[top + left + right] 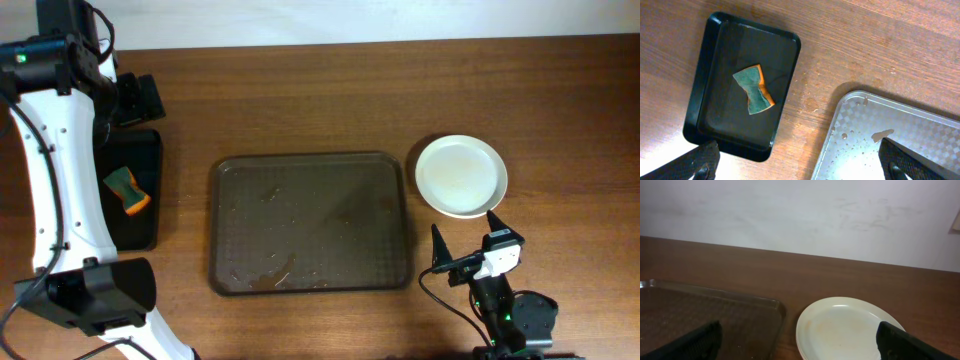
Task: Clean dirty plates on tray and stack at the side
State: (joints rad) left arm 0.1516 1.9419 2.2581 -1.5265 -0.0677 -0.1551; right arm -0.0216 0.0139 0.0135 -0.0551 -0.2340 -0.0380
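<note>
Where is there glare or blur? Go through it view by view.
Left wrist: glare turns the tray silvery, and the jaws at the bottom corners are dark and blurred. Right wrist: jaws blurred too, the cream plate fairly sharp. Overhead: even light, only a faint sheen on the tray.

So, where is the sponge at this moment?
In the overhead view, the green and orange sponge lies inside the small black tray at the left. The large brown tray stands apart to its right.
</note>
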